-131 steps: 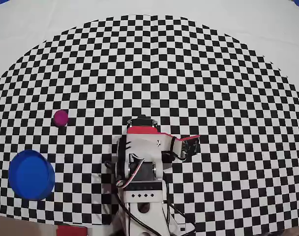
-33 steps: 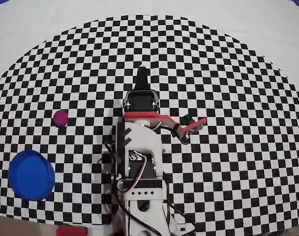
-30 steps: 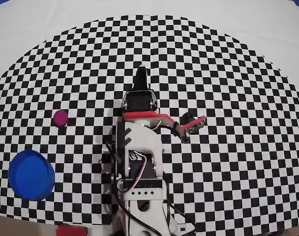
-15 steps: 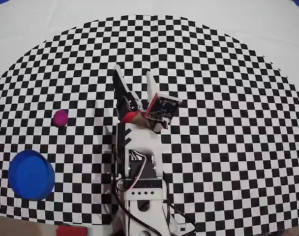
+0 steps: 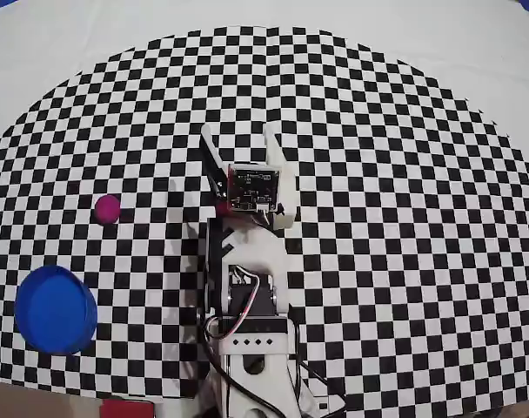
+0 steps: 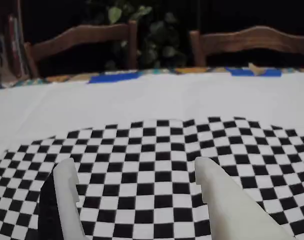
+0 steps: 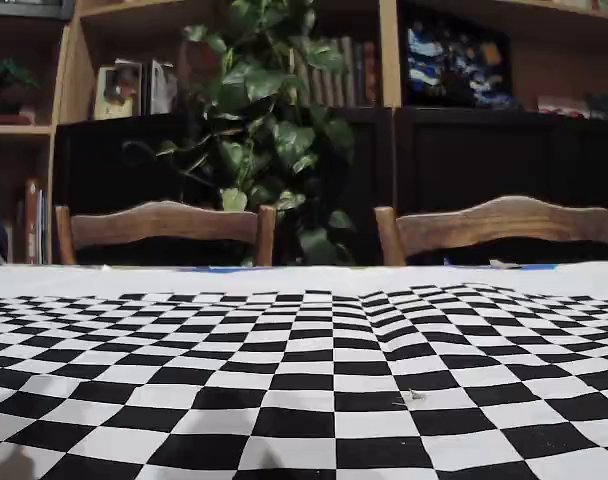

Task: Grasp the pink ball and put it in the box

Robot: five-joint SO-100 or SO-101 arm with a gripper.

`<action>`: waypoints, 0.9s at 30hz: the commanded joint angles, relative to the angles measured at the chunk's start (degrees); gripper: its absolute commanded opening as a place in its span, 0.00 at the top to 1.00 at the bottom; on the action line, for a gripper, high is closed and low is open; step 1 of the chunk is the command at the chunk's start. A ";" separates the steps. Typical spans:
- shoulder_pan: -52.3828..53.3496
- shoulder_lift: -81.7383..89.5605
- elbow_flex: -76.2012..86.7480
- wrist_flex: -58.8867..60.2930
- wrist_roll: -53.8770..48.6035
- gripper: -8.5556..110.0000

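Observation:
The pink ball [image 5: 107,208] lies on the checkered cloth at the left in the overhead view. The blue round box [image 5: 55,309] sits below and to the left of it, near the cloth's lower left edge. My gripper [image 5: 239,134] is at the middle of the cloth, well to the right of the ball, open and empty. In the wrist view the gripper [image 6: 134,172] shows two white fingers [image 6: 68,192] spread wide over bare checkers. Ball and box are out of the wrist and fixed views.
The white arm [image 5: 247,296] runs from the bottom edge up to the middle of the overhead view. Two wooden chairs [image 7: 164,228] and a plant [image 7: 269,120] stand behind the table. A red object [image 5: 125,407] lies at the bottom edge.

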 commanded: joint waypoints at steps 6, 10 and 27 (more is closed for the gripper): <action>0.44 0.35 0.44 0.18 0.09 0.70; 0.09 -0.18 0.44 0.18 0.18 0.70; -8.26 -1.14 0.44 -0.26 -0.35 0.70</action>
